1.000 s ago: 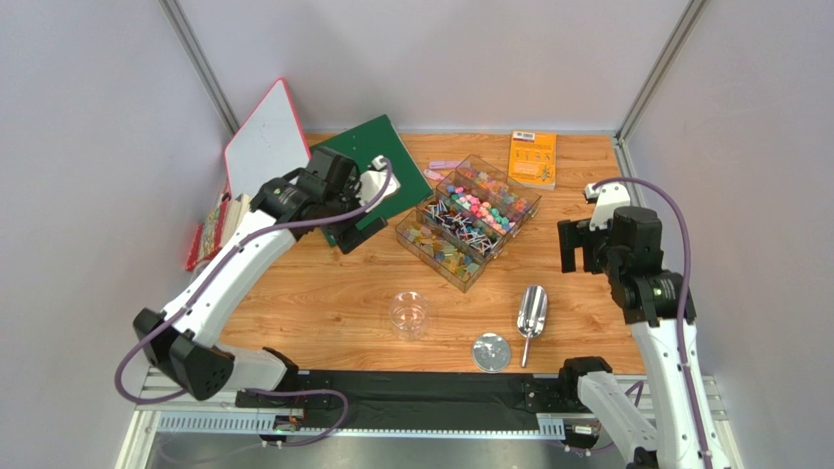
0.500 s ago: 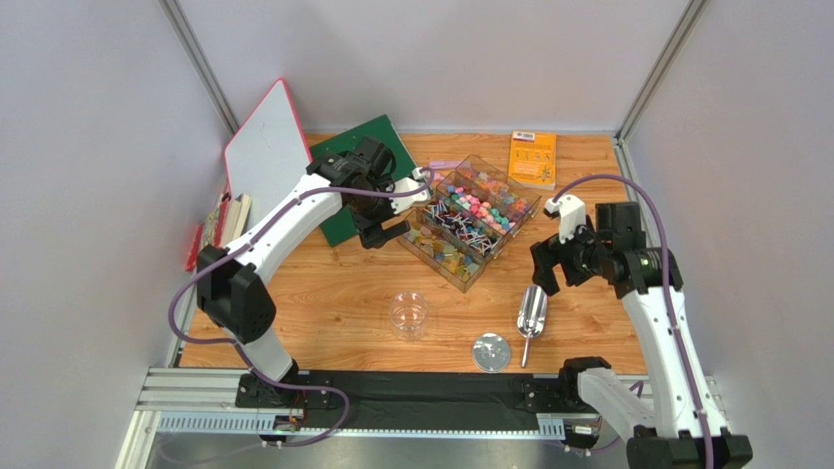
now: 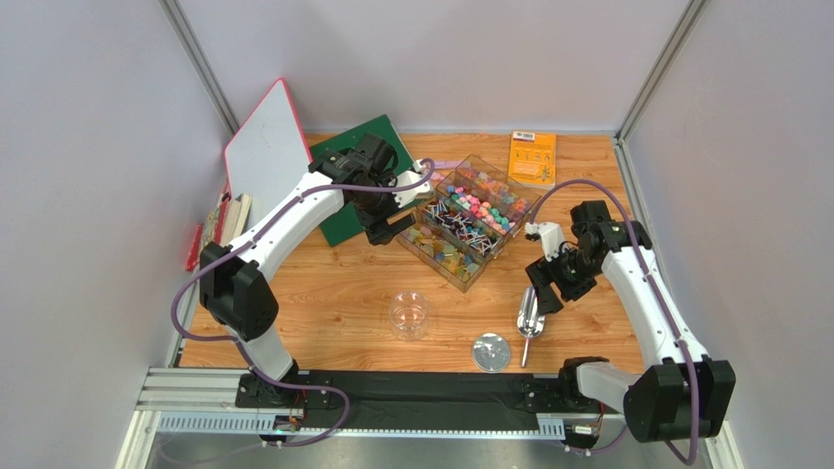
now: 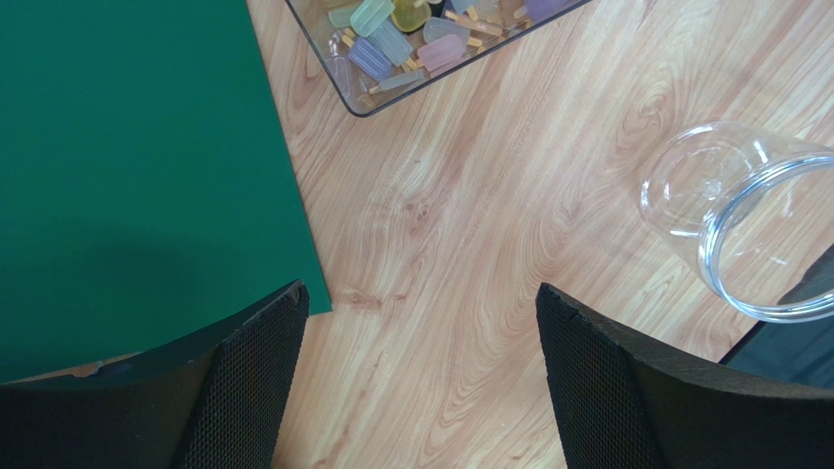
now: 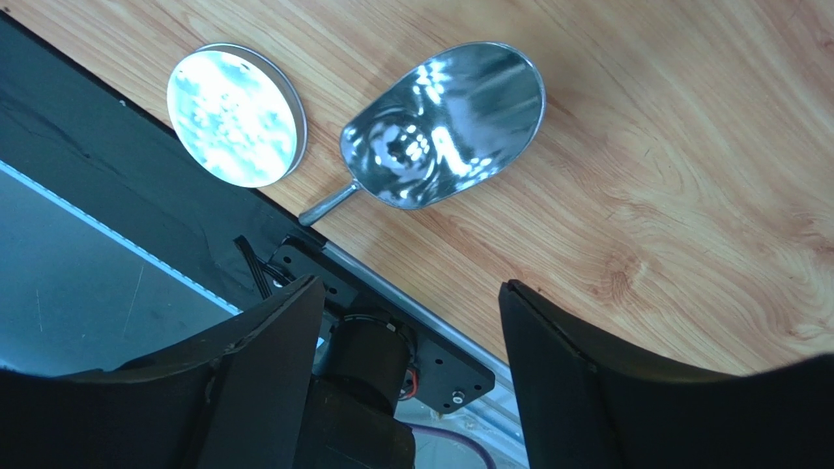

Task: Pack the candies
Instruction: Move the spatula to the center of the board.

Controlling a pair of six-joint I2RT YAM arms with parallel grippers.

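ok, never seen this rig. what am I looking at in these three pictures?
Two robot arms bolted to a wooden table. One picture looks down from above; the other two come from cameras on each wrist. The left end effector hovers open by the clear box of candies; the right end effector hovers open near the metal scoop. Also there: an empty clear jar, a round metal lid, a green board and an orange booklet. Nothing is held.
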